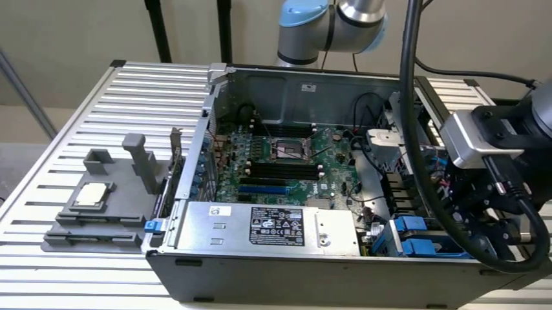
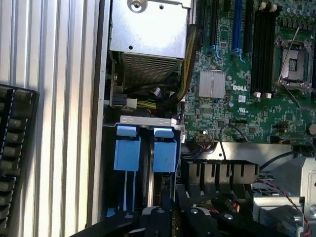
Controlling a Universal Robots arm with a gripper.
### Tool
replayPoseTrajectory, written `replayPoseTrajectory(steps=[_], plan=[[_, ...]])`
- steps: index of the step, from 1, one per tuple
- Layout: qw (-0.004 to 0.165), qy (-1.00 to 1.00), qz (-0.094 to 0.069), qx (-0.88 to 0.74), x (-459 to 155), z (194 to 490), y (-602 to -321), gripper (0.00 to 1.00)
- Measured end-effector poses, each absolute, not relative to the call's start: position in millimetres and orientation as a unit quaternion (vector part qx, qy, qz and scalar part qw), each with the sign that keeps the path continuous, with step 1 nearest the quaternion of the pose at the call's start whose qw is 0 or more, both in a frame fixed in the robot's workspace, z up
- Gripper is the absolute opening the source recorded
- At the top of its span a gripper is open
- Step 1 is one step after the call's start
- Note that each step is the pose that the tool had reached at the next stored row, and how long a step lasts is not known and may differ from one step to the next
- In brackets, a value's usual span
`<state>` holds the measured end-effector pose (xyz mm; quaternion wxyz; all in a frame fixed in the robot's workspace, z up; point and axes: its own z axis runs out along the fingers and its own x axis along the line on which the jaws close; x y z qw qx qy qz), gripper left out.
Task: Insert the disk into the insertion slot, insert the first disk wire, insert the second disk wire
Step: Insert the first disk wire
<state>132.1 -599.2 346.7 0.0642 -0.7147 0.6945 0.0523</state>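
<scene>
In the corner of the case [image 1: 258,274], just beside the power supply [image 1: 267,226], the disk [image 2: 164,157] sits edge-up in the slot [image 2: 129,163], blue carrier showing. Gripper [image 2: 173,211] hangs right above it, very close. The claw's nearly shut, but honestly can't tell if it's pinching anything. Motherboard [image 2: 237,98] sits right alongside.

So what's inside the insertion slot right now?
Two blue carrier tabs side by side in the insertion slot; anything deeper is covered by them and the gripper.

Power-supply box [image 2: 148,34] and cables [image 2: 183,79] crowd the insertion slot [image 2: 146,165].
</scene>
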Motion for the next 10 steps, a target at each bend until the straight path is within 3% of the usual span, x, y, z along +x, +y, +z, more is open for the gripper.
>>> replayPoseTrajectory(steps=[10], plan=[[0.059,0.714,0.044,-0.697,138.5,346.0,-596.0,0.17]])
